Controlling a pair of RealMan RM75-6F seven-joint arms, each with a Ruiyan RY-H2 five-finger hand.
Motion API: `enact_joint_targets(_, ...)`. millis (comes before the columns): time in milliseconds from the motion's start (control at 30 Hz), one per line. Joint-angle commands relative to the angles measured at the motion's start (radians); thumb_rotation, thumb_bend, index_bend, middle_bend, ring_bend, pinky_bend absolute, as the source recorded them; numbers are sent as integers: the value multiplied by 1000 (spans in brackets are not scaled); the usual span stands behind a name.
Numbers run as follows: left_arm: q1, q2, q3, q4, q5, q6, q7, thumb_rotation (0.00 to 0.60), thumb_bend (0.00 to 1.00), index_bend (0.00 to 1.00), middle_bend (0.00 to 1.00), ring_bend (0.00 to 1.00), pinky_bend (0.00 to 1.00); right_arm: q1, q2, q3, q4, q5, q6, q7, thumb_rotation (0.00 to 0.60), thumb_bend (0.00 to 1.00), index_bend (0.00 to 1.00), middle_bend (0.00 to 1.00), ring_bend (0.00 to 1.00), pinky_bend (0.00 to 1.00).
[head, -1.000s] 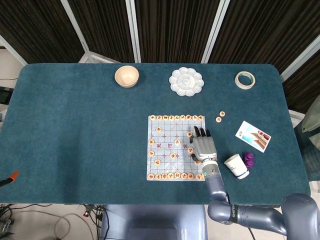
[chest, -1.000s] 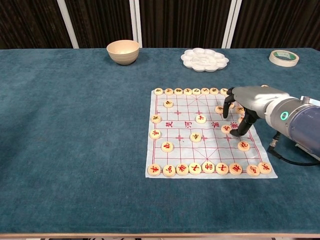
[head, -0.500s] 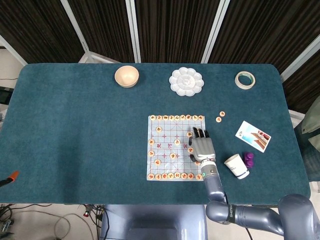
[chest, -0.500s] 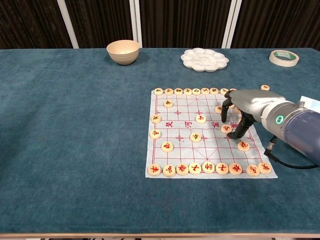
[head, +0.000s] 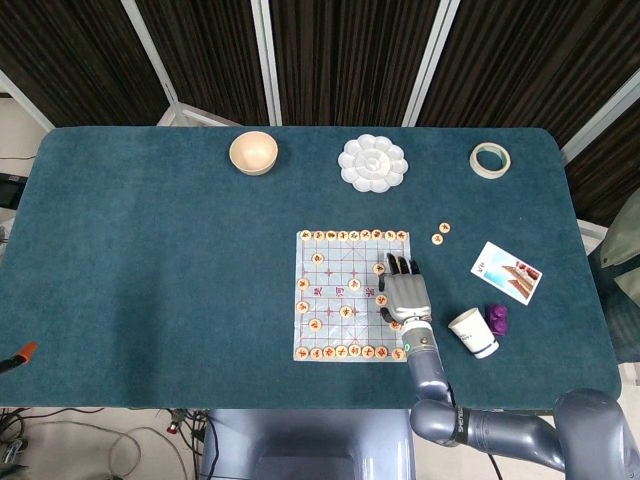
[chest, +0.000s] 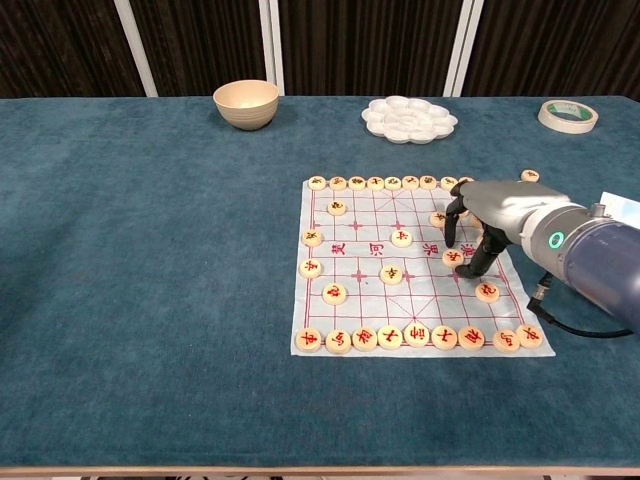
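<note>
The right hand (chest: 492, 212) hangs over the right side of the chess board (chest: 362, 302). Its fingers (chest: 450, 225) bend down like a claw, with the tips right by the board. One round chess piece (chest: 453, 258) sits just under the hand, between the thumb and the other fingers. The pictures do not show whether the hand pinches this piece or only touches it. The left hand cannot be seen at all.

It looks like the hand is at the picking-up step for that piece. A good pick calls for a small, careful pinch, because the piece is flat and low.

Other pieces sit close by. One piece (chest: 438, 219) is just beside the fingertips and another (chest: 487, 292) is near the thumb, so they could get bumped. The thin board sheet could slide too.

Farther off, a paper cup (head: 473, 332) lies on its side next to a purple thing (head: 496, 318). A card (head: 506, 271) and two loose pieces (head: 440, 233) lie nearby. A bowl (chest: 246, 103), a white paint tray (chest: 409, 118) and a tape roll (chest: 567, 115) sit at the far edge.
</note>
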Motion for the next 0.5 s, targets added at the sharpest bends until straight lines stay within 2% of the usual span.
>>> enact_joint_targets(33,0,-1,0,0,0,0,1,600,0,49,0,0,0,-1,-2,1,3,-2,-1,1,600,378,443,0,0,92)
enact_joint_targets(500,-1,-2,0,2,-1,-2,4,600,0,49,0,0,0,1,-12,7,16,-3,-8,-4,600,378,485,0,0,92)
